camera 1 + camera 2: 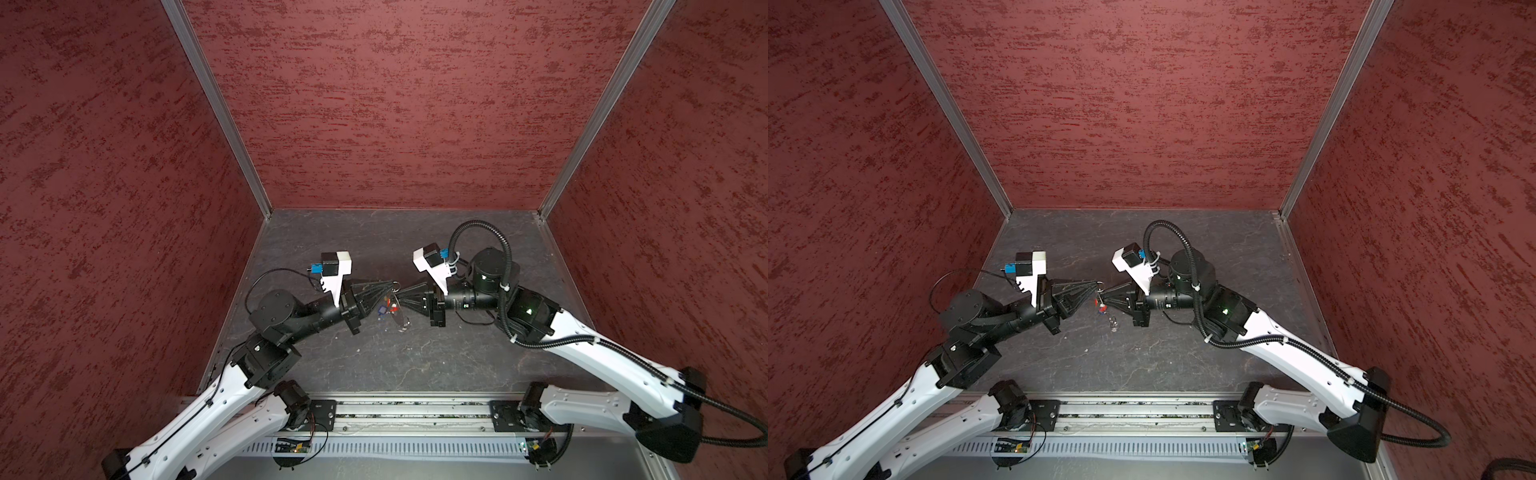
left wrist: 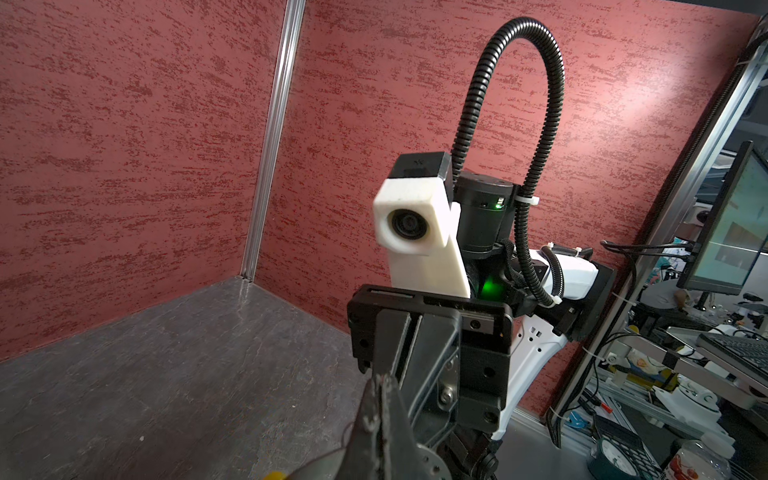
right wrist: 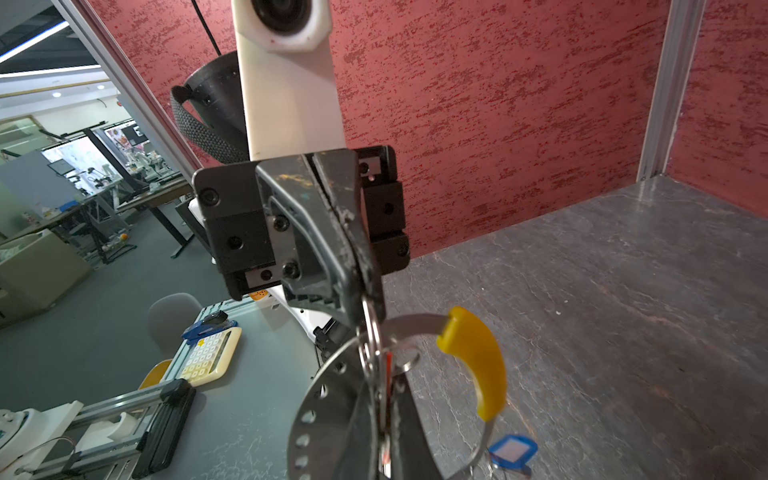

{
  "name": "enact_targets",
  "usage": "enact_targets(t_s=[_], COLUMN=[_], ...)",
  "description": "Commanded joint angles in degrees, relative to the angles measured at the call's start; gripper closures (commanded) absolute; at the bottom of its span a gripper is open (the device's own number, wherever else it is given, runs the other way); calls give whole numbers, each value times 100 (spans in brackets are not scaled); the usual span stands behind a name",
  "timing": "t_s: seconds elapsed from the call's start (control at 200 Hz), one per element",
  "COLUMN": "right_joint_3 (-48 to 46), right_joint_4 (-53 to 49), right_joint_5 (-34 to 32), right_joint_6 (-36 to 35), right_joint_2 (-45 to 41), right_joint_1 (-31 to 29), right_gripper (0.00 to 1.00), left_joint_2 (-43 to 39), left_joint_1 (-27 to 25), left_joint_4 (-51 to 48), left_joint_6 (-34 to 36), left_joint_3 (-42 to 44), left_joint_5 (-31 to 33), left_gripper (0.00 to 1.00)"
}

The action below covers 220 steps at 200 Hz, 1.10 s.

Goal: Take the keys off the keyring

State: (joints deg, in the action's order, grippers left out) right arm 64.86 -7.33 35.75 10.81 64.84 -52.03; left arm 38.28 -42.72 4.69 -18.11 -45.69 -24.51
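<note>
Where the two arms meet in both top views, the keyring (image 1: 397,286) (image 1: 1100,285) hangs in the air above the worktop (image 1: 415,365). The left pincer (image 1: 390,287) (image 1: 1096,286) reaches the keyring from the left and the right pincer (image 1: 401,298) (image 1: 1105,296) from the right, their tips almost touching at it. Each has its fingers pressed together. Just under the keyring hang the keys (image 1: 385,308), too small to make out beyond a blue tag (image 1: 380,310) and a red tag (image 1: 391,306). Whether a pale glint lower down is part of the keyring cannot be told.

In the left wrist view the left pincer's own fingers (image 2: 380,415) taper to a closed point. A sliver of the keyring's yellow section (image 2: 276,476) shows beside them at the frame edge. The right pincer faces the camera from behind that point. Its fingers (image 2: 432,365) lie together, tips hidden.

In the right wrist view the left pincer (image 3: 368,299) is clamped on the keyring's silver ring (image 3: 371,332). By the ring a perforated metal band (image 3: 309,399) curves around, and the yellow section (image 3: 473,361) arcs away on the other side. The red tag (image 3: 389,374) shows edge-on beside the ring. The blue tag (image 3: 513,451) dangles past the yellow section's far end. The right pincer's own dark fingers (image 3: 411,440) come up together beside the ring. What they nip is hidden.
</note>
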Motion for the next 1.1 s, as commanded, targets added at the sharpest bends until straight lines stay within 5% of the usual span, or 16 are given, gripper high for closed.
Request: enact_targets(t_s=[0.0, 1.097], right_joint_3=[62, 53], right_joint_4=[-182, -819], right_joint_5=[-179, -690], right_joint_6=[-175, -193], right_joint_2=[-158, -683], right_joint_1=[-17, -18], right_gripper=[100, 100], left_joint_2=[-21, -83], left_joint_1=[0, 113], left_joint_4=[-21, -468], left_joint_6=[115, 264], left_joint_3=[-107, -362], left_joint_5=[1, -299], left_gripper=[100, 100])
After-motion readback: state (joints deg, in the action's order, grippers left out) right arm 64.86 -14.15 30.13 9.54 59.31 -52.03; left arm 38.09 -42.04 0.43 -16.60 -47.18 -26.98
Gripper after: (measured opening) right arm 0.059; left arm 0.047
